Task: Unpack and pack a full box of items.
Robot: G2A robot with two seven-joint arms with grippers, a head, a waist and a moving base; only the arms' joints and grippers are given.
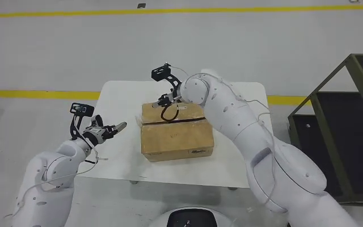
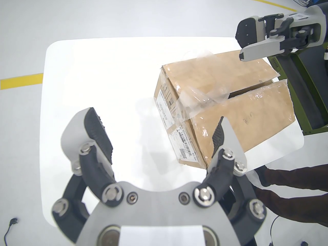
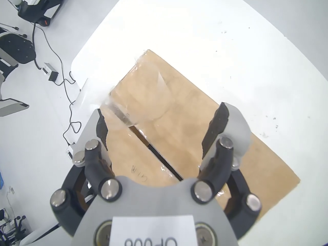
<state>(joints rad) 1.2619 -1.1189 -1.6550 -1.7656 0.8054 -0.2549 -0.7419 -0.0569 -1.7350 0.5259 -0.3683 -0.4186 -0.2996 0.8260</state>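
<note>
Top view had my right claw [image 1: 161, 103] wide over the box [image 1: 177, 139], seemingly to part its flaps; left claw [image 1: 116, 128] hung wide beside.

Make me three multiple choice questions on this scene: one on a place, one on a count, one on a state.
1. Where is the right gripper?
A. above the cardboard box
B. over the floor
C. inside the box

2. How many boxes stand on the table?
A. one
B. two
C. three

3. What state is the left gripper in?
A. shut on tape
B. fingers open, holding nothing
C. shut on the box

Answers: 1 A, the box top lies right beneath it. 2 A, a single box stands there. 3 B, the fingers stand wide apart over bare table.
</note>
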